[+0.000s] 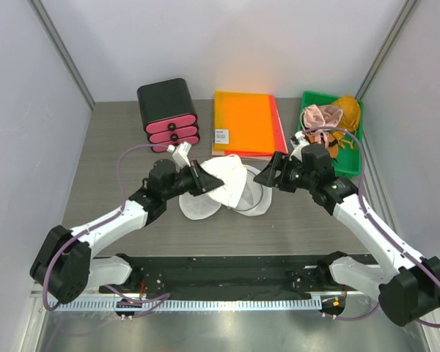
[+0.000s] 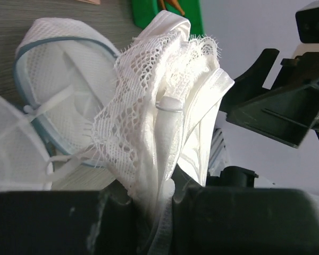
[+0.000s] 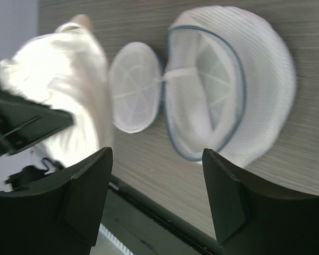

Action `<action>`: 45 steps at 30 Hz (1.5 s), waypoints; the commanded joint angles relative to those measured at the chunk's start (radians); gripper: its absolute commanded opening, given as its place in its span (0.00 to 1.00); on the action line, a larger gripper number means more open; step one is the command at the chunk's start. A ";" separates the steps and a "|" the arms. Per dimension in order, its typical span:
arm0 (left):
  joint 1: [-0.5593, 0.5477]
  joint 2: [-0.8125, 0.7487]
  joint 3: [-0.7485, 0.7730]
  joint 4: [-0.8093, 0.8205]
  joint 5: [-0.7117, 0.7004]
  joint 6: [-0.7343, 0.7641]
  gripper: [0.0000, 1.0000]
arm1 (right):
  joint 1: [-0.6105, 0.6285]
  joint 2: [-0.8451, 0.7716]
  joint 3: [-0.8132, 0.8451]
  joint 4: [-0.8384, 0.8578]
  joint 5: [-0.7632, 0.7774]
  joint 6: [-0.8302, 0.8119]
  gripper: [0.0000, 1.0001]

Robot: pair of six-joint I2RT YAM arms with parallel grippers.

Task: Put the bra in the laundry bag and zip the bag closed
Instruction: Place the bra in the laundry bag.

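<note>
Mid-tabletop (image 1: 110, 154), the laundry bag (image 3: 266, 79) lies open: two white mesh domes ribbed like spokes, with a dark zipper rimming the larger half. Over it hangs the bra (image 2: 165, 106), bunched white lace, pinched by the left hand (image 2: 159, 199). Only the right wrist view shows the right hand (image 3: 155, 159) spread, holding nothing.

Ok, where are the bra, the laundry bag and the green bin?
bra (image 2: 143, 95), left wrist view, lace cup
laundry bag (image 3: 212, 85), right wrist view, inside open half
green bin (image 1: 350, 161), top view, right wall
</note>
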 commanded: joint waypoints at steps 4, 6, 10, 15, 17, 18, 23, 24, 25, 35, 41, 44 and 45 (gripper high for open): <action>0.001 -0.095 0.018 -0.152 -0.070 0.052 0.00 | -0.004 0.207 0.028 -0.086 0.205 -0.121 0.72; 0.001 -0.086 0.012 -0.138 -0.033 0.041 0.00 | -0.004 0.274 0.033 -0.043 0.213 -0.150 0.67; 0.001 -0.055 0.004 -0.135 0.013 0.023 0.00 | -0.004 0.348 0.048 0.028 0.169 -0.175 0.44; -0.003 -0.031 -0.005 -0.121 0.044 0.015 0.00 | -0.002 0.408 0.046 0.092 0.150 -0.167 0.31; -0.005 -0.020 -0.004 -0.109 0.062 0.015 0.00 | -0.002 0.443 0.052 0.098 0.144 -0.168 0.33; -0.008 -0.011 -0.001 -0.107 0.067 0.015 0.00 | -0.002 0.451 0.051 0.114 0.133 -0.164 0.35; -0.013 0.040 0.027 -0.116 0.093 0.047 0.00 | -0.002 0.485 0.051 0.169 0.112 -0.135 0.32; -0.013 0.072 0.036 -0.122 0.102 0.058 0.00 | -0.002 0.485 0.057 0.148 0.118 -0.136 0.18; -0.014 0.089 0.065 -0.135 0.119 0.084 0.00 | -0.002 0.479 0.065 0.135 0.122 -0.138 0.11; -0.017 0.264 0.268 -0.424 0.096 0.197 0.00 | 0.034 0.307 0.057 0.066 0.101 -0.144 0.01; -0.057 0.346 0.350 -0.495 0.045 0.230 0.00 | 0.091 0.263 0.057 0.069 0.096 -0.104 0.01; -0.072 0.405 0.410 -0.530 0.024 0.254 0.00 | 0.120 0.241 0.072 0.048 0.124 -0.086 0.01; -0.078 0.419 0.430 -0.527 0.025 0.254 0.00 | 0.133 0.238 0.080 0.046 0.129 -0.079 0.01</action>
